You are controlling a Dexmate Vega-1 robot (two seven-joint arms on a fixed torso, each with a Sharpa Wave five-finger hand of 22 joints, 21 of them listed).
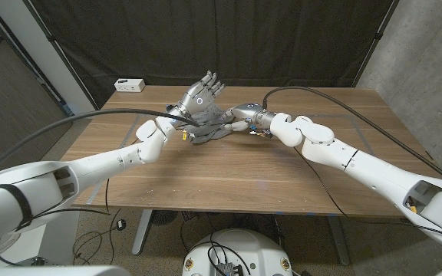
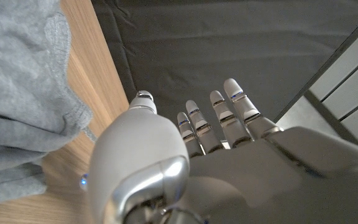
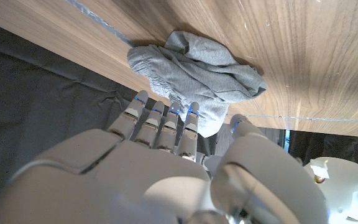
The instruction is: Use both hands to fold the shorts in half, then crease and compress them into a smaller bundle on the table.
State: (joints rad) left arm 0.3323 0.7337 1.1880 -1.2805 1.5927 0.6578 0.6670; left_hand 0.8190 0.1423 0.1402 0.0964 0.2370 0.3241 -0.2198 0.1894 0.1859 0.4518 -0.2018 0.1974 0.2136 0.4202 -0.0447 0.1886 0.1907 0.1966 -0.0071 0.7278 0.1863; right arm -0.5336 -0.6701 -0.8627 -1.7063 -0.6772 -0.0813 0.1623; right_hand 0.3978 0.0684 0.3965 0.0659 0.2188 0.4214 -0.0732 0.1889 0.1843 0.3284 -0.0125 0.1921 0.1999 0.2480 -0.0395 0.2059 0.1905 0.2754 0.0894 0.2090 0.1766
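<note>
The grey shorts (image 1: 208, 135) lie crumpled in a small bundle at the back middle of the wooden table (image 1: 229, 178). My left hand (image 1: 201, 93) is raised over the bundle's far left side, fingers spread and pointing up, holding nothing. In the left wrist view the shorts (image 2: 20, 93) lie beside that hand (image 2: 229, 143). My right hand (image 1: 241, 116) reaches in from the right, level with the bundle's far right edge. In the right wrist view its straight fingers (image 3: 166, 124) end at the edge of the shorts (image 3: 194, 78), with no cloth between them and the thumb.
A small white box (image 1: 130, 84) sits at the table's back left corner. A dark curtain (image 1: 206, 38) hangs behind the table. Black cables run along both arms above the tabletop.
</note>
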